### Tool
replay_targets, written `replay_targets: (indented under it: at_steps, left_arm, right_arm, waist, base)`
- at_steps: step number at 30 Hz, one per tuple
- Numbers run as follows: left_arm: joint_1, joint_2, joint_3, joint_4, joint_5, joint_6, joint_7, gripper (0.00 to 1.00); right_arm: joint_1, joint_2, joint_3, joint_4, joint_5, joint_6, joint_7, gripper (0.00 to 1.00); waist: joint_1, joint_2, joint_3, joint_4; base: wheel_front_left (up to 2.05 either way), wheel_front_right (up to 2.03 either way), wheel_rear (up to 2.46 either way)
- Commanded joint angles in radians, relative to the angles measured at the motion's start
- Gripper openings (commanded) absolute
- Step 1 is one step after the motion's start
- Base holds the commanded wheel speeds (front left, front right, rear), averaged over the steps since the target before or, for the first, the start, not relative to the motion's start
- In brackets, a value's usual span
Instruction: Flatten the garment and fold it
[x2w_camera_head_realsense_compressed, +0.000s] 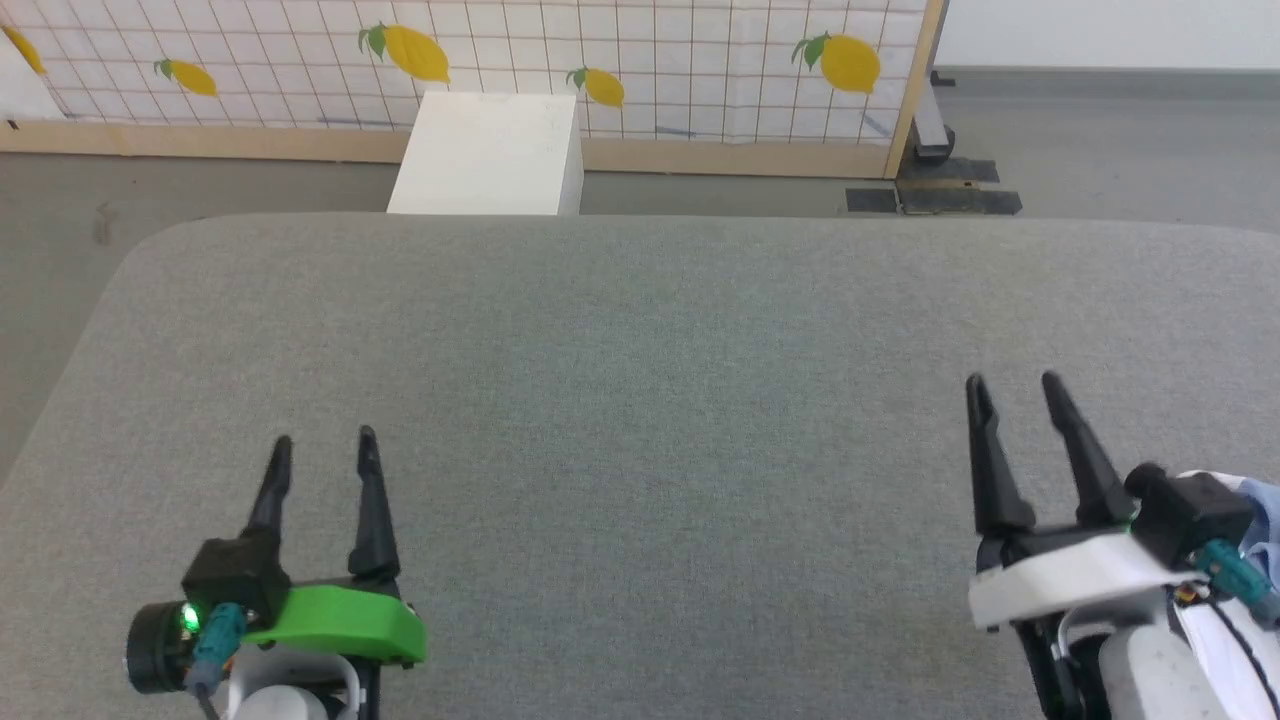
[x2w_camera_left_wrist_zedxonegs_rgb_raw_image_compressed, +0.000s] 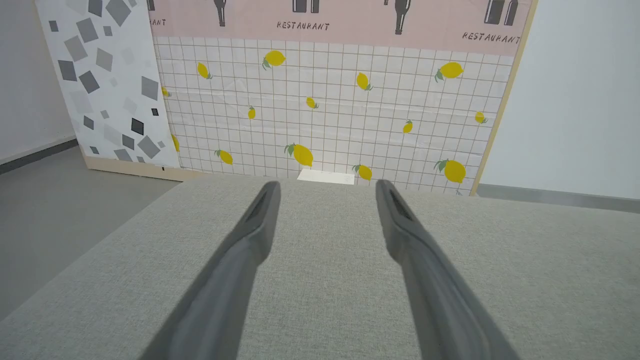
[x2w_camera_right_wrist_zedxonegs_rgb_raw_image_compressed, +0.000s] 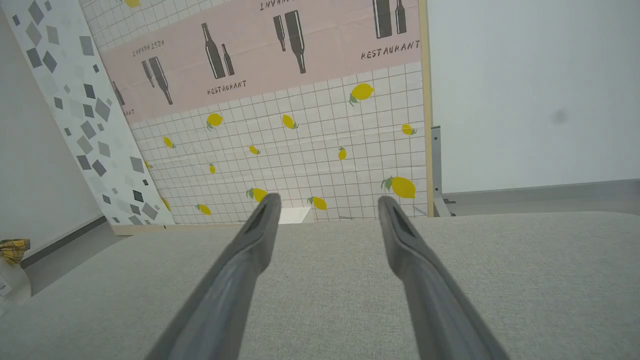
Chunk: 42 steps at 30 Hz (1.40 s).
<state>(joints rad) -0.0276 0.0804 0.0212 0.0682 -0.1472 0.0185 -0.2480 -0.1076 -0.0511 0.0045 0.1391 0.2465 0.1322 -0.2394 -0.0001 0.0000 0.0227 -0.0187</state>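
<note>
Only a small patch of the light blue shirt (x2w_camera_head_realsense_compressed: 1268, 520) shows, at the right edge of the head view. It sits just behind the black camera block on the right wrist, near the counter's (x2w_camera_head_realsense_compressed: 640, 400) near right corner. Most of it is cut off by the picture's edge, so how it lies, flat or bunched, cannot be told.

Just in front of it, the right claw (x2w_camera_head_realsense_compressed: 1012, 380) points away from the robot over the grey cloth top. Its two dark fingers stand apart with nothing between them. In its own wrist view one finger (x2w_camera_right_wrist_zedxonegs_rgb_raw_image_compressed: 250, 250) and its twin frame bare grey cloth.

Well apart, on the near left of the counter, the left claw (x2w_camera_head_realsense_compressed: 325, 437) points the same way on its green mount. Its fingers also stand apart and hold nothing, as the left wrist view shows, with a finger (x2w_camera_left_wrist_zedxonegs_rgb_raw_image_compressed: 250, 235) on each side of bare cloth.

Beyond the counter's far edge stands a white box (x2w_camera_head_realsense_compressed: 490, 150) on the grey floor (x2w_camera_head_realsense_compressed: 1100, 150). Behind the box rises a white gridded panel with lemons (x2w_camera_head_realsense_compressed: 700, 60) in a pale wood frame. To its left stands a panel of grey squares (x2w_camera_left_wrist_zedxonegs_rgb_raw_image_compressed: 110, 75).
</note>
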Motion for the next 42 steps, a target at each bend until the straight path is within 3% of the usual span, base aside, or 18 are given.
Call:
replay_targets:
  at_steps: [1, 23, 24, 42]
  left_arm:
    - [-0.011, -0.007, -0.008, 0.012, 0.009, -0.006, -0.001, 1.0]
    - [0.015, -0.014, -0.054, 0.118, -0.003, -0.017, -0.013, 1.0]
    - [0.006, -0.015, -0.055, 0.117, -0.004, -0.01, -0.004, 0.0]
    - [0.009, -0.016, -0.053, 0.096, 0.013, -0.011, 0.025, 0.0]
  right_arm:
    - [0.023, 0.001, 0.003, 0.006, 0.002, -0.002, -0.01, 1.0]
    - [0.149, 0.001, 0.008, 0.016, -0.016, -0.002, -0.022, 1.0]
    - [0.134, 0.0, 0.009, 0.017, -0.009, 0.0, -0.015, 0.0]
    - [0.131, 0.0, 0.008, -0.001, -0.035, 0.0, 0.013, 0.0]
  waist:
    - [0.0001, 0.0, -0.006, -0.002]
    - [0.0001, 0.0, -0.037, -0.026]
    - [0.0001, 0.0, -0.037, -0.026]
    - [0.0001, 0.0, -0.035, -0.021]
  base:
    - [0.0, 0.0, 0.0]
    - [0.0, 0.0, 0.0]
    - [0.0, 0.0, 0.0]
    - [0.0, 0.0, 0.0]
